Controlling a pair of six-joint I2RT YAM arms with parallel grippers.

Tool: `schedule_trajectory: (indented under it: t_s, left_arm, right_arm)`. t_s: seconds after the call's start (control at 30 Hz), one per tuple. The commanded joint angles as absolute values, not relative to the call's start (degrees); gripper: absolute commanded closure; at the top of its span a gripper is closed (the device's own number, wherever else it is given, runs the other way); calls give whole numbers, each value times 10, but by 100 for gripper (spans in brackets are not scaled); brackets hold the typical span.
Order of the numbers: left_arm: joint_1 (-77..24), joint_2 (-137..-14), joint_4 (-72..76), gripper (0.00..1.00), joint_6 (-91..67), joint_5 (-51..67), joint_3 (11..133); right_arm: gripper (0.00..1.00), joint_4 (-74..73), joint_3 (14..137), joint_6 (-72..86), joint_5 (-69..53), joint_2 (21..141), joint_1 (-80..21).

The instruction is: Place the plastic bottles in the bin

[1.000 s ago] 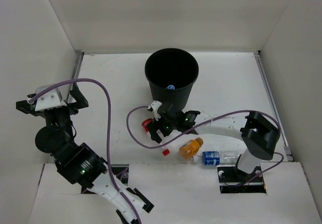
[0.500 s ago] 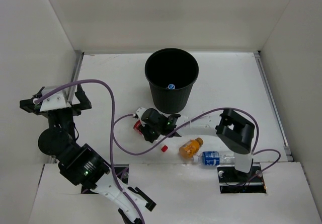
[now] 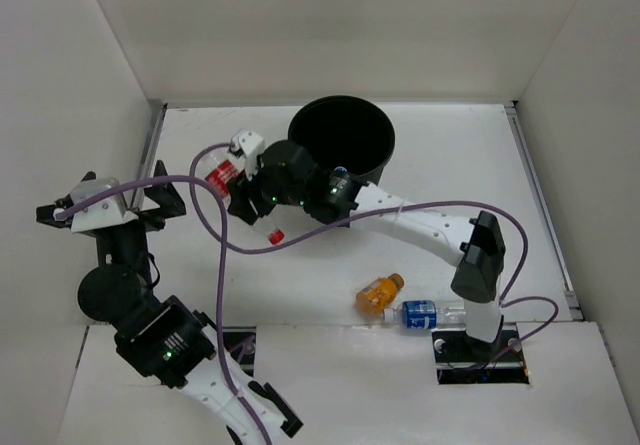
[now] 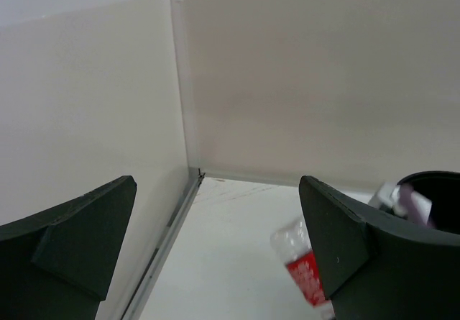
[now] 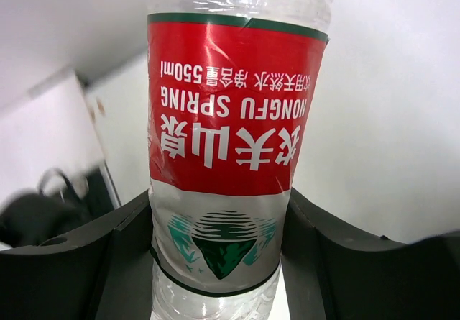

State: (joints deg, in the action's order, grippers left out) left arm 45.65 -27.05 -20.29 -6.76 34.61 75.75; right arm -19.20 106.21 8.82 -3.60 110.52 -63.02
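- Grips the red-label bottle point(image 3: 220, 173) between the right fingers point(image 5: 79, 262), which press on its sides just below the label.
- Holds that bottle just left of the bin point(image 3: 388, 143), outside the rim and, by the look of it, lifted off the table point(image 3: 200, 295).
- Sets the bottle's long axis crosswise to the closing line of the fingers. From above, it points away from the bin, so most of the body sticks out on the far-from-bin side.
- Turns on one relation, as a judgement: the opening lies to the right of the held bottle, so a carry rightward over the rim seems due before any release. Probably calls for reaching well over the opening, so the trailing end clears the rim too.
- Keeps the left fingers point(image 4: 65, 241) spread wide with nothing between them, well to the left of the bin and farther from it than the held bottle.
- Leaves the orange bottle point(image 3: 380, 293) and the blue-label bottle point(image 3: 425, 314) on their sides, just beside each other, on the near-right side of the bin and well apart from it. Puts both nearer the right arm point(image 3: 420, 227).
- Shows a small red piece point(image 3: 276, 235), likely a loose cap, on the table near-left of the bin.
- Shows no fourth bottle clearly, with the bin's inside dark and partly covered by the right arm.
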Motion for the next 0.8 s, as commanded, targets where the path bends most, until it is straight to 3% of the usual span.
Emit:
schedule_trajectory:
  t_s: [0.0,0.3,0.53,0.77]
  left_arm:
    - [435,-260,-161,0,-100,335,765]
    - [414,-235,-169,0,-112,345,711]
    - [407,-222,-169,0,-114,380,668]
    - [417,-234,-163,0,-114,422,655]
  right_arm:
    - [97,-194,1136,83,-36,1062,-589]
    - [97,-155,1185,37,2,999,-429]
    - [87,-130,1054,40,-4,943,-332]
    - [79,-122,984,34,-11,902,-340]
